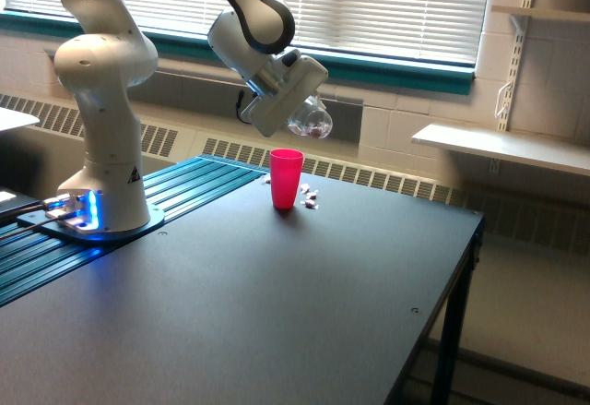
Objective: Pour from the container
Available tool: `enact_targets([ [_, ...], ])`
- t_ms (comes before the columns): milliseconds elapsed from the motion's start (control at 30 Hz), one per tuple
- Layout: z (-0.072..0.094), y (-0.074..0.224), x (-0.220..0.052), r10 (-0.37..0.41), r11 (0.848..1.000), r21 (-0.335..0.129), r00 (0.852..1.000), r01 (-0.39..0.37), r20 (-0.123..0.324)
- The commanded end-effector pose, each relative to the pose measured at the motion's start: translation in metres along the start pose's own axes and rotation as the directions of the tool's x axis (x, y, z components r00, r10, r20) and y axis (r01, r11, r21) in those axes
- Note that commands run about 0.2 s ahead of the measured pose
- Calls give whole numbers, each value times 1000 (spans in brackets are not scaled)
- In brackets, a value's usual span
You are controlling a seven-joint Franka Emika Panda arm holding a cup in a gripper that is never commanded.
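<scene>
Arm base [100, 160] is seen at the exterior view's left, bolted beside a ribbed blue rail surface [198, 179]. Further right, the gripper [293, 102] is held above the dark table [277, 313], clamped on the container [311, 119], a clear rounded cup tipped well over, reddish bits visible inside. Below and slightly left of it the red cup [286, 178] stands upright. Just beside the red cup, on its right, a few small pale and reddish bits [309, 200] are lying on the table, apart from the cup. Judged: pour under way, aim off. For a clean pour, the container's mouth should be brought directly over the red cup's opening, lower, and the tilt eased slowly so pieces drop inside rather than past the rim
</scene>
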State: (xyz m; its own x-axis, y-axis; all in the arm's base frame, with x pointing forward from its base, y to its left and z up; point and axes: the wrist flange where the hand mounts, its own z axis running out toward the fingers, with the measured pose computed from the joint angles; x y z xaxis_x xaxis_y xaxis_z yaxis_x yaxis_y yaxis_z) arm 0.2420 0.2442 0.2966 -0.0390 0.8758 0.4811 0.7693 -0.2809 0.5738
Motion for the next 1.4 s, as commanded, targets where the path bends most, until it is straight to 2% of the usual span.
enact_targets([
  [33,0,8,-9,-86,996,-37,996,87,13],
  [233,-3,5,-10,-106,994,-7,994,106,17],
  [367,-3,2,-18,-135,991,-13,990,135,27],
  [667,-6,-5,-29,-196,980,-28,981,196,17],
  [1133,-14,-10,-33,-203,978,-52,979,203,-1],
  [1400,-17,-12,-35,-229,970,-91,973,226,-23],
])
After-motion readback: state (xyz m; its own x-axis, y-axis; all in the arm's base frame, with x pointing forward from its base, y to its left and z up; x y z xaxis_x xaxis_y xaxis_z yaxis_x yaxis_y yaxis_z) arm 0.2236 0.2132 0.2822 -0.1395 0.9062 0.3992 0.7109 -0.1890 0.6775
